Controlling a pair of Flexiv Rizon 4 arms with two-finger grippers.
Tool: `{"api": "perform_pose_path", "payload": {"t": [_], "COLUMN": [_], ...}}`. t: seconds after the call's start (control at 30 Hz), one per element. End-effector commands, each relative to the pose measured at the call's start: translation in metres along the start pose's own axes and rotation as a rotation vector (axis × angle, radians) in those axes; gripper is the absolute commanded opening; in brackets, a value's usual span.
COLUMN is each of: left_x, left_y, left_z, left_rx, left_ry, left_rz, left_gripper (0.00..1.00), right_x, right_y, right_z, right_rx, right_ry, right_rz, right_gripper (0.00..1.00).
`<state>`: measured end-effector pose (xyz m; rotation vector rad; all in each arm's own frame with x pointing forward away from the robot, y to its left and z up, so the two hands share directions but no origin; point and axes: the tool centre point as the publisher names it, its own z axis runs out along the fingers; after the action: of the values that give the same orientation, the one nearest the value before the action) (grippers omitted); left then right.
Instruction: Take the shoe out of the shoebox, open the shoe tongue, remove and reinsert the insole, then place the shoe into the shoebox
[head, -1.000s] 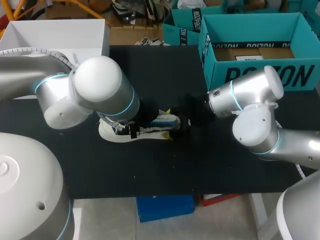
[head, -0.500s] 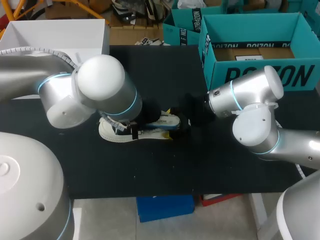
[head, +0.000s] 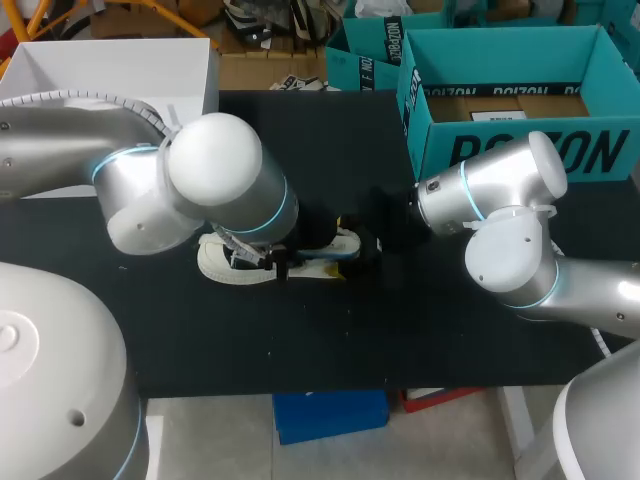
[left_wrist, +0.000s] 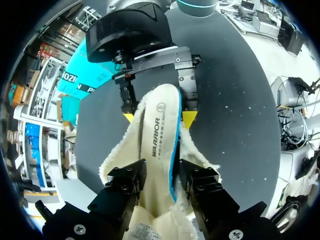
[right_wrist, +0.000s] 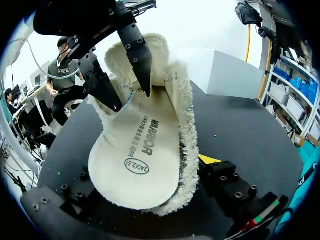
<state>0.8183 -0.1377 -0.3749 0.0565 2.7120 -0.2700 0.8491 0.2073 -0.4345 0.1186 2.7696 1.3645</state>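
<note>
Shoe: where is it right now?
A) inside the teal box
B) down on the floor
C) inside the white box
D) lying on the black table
D: the shoe lies on the black table, outside the teal shoebox, with the right gripper clamped on one end and the left gripper pinching the insole.

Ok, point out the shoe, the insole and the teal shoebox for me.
shoe (head: 215, 265), head view, on its white toe end.
insole (left_wrist: 159, 140), left wrist view, on the middle of its printed face.
teal shoebox (head: 520, 152), head view, on its front wall.
</note>
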Motion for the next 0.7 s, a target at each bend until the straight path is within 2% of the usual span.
{"api": "perform_pose_path", "payload": {"t": [0.03, 0.7], "left_x": [0.003, 0.003], "left_y": [-0.006, -0.024], "left_z": [0.007, 0.029], "left_rx": [0.002, 0.055], "left_ry": [0.001, -0.017], "left_rz": [0.013, 0.080], "left_gripper": [0.42, 0.42], "right_x": [-0.002, -0.002], "right_y": [-0.002, -0.002], "right_z": [0.002, 0.002], "right_rx": [0.001, 0.001], "right_ry": [-0.002, -0.002], "right_rz": [0.001, 0.001], "right_gripper": [0.00, 0.00]}}
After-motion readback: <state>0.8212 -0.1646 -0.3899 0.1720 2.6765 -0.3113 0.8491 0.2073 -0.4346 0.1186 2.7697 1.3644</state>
